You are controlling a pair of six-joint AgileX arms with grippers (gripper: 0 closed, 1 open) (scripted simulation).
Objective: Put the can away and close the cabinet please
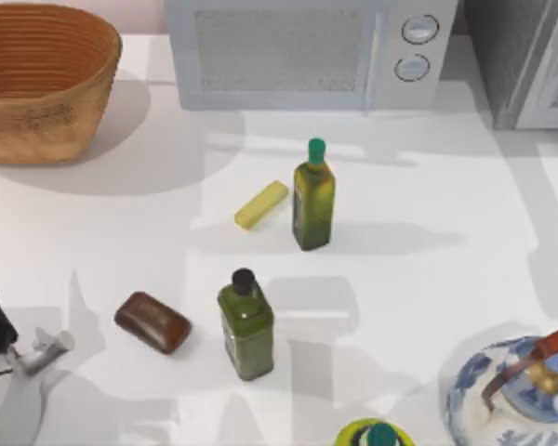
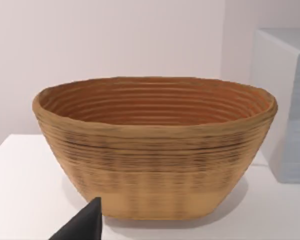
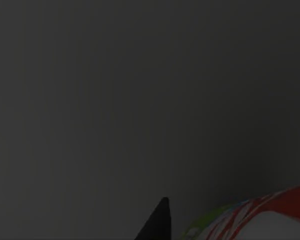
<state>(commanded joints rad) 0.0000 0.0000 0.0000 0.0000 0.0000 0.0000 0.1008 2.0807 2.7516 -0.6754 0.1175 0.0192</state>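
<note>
Jaws of both arms: I cannot tell how wide either pair stands. The left gripper faces the wicker basket at 10 o'clock on the surface. The right wrist view is dark; the right gripper sits just beside the can. The cabinet stands at 1 o'clock, with the microwave at 12. Near the centre stand two green bottles, with a yellow bar beside the farther one, a brown block at 8 and a blue-and-white teapot at 5.
</note>
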